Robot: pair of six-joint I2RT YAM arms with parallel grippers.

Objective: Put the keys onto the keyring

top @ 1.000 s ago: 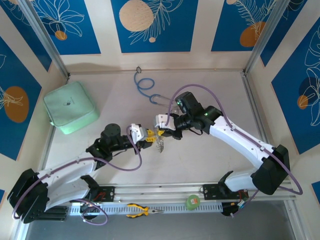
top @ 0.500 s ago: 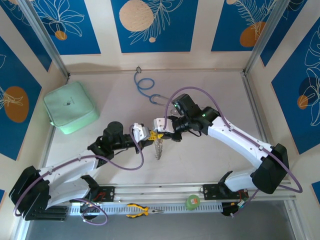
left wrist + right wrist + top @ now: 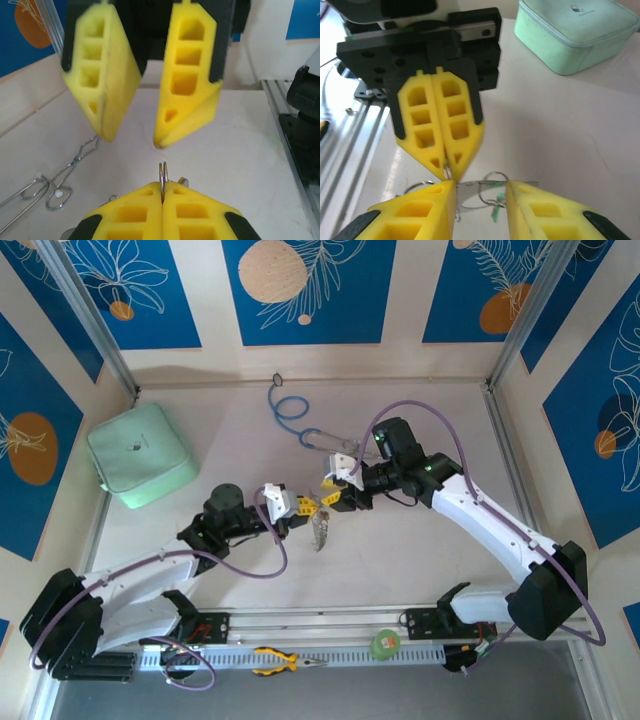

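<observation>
— Two grippers nose to nose over the middle of the pale table (image 3: 420, 560). Who has what?

— Left gripper (image 3: 300, 508): yellow fingers pressed fully together, pinching the thin wire of the pale silvery oval metal keyring (image 3: 320, 530). The rest of the keyring dangles below the fingertips, just beside the right gripper (image 3: 332, 498). It clears the table.

— Right one holding anything?

— No. Its fingers stand apart with a moderate gap and nothing clamped. From the left wrist they frame bare table. In its own view loose wire loops sit in the gap, touching neither pad that I can see.

— Keys?

— A fleck of green among those loops, likely the small metal key with the green plastic head (image 3: 497, 199). On the ring or only beside it, cannot tell. I can't pick out the yellow-headed key against the yellow fingers.

— Step?

— Threading, I judge. One arm steadies the ring and the other is free to take a grip. The task isn't visibly finished.

— Next?

— The right gripper needs to close on a key head or on the ring's split end. That's a small target on thin wire, so it needs fine alignment. The left needs a firm pinch, because the ring could swivel in it.

— Other stuff?

— Blue-tubed stethoscope (image 3: 290, 410) at the far side and a mint-green zip pouch (image 3: 140, 455) at the left. Both are well apart from the work.
</observation>
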